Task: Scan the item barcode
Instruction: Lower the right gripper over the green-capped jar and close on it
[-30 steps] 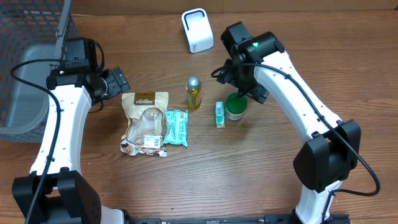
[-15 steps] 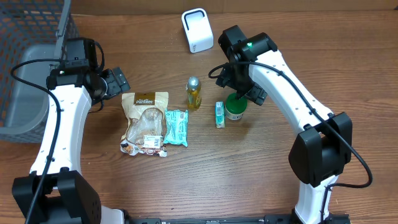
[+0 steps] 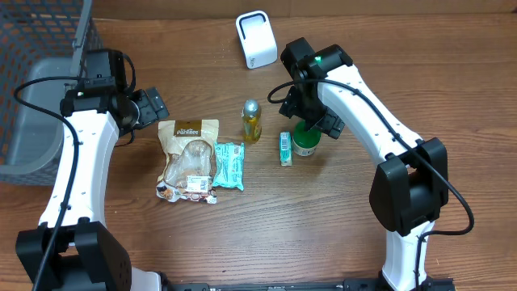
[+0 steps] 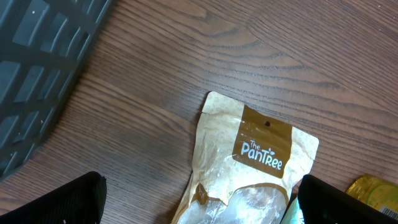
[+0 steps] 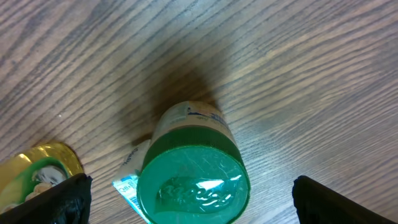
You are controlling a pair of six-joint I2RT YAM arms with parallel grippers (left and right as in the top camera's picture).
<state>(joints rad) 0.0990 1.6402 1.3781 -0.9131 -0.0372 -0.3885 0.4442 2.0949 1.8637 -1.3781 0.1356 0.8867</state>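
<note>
Jar [image 3: 305, 148], bottle [image 3: 251, 121], pouch [image 3: 187, 158], packet [image 3: 229, 166], box [image 3: 285, 149]: one each; left gripper [image 4: 199, 202] and right gripper [image 5: 199, 200] gape wide, empty

I read "The PanTree" in white letters on the brown band across the top of the pouch [image 4: 261, 152]. The small print on the jar [image 5: 193, 180] label is too blurred for me to read.

Wood-grain table [image 5: 323, 74] — matt, glossy plastic green lid [image 5: 189, 183], paper-look kraft pouch [image 4: 249, 155]

A tan PanTree pouch [image 4: 249, 162] lies on the counter [image 4: 280, 50] to the right of the spread fingertips [image 4: 68, 202] of the left pincer [image 4: 205, 202]; a grey basket [image 4: 37, 68] sits upper left.
</note>
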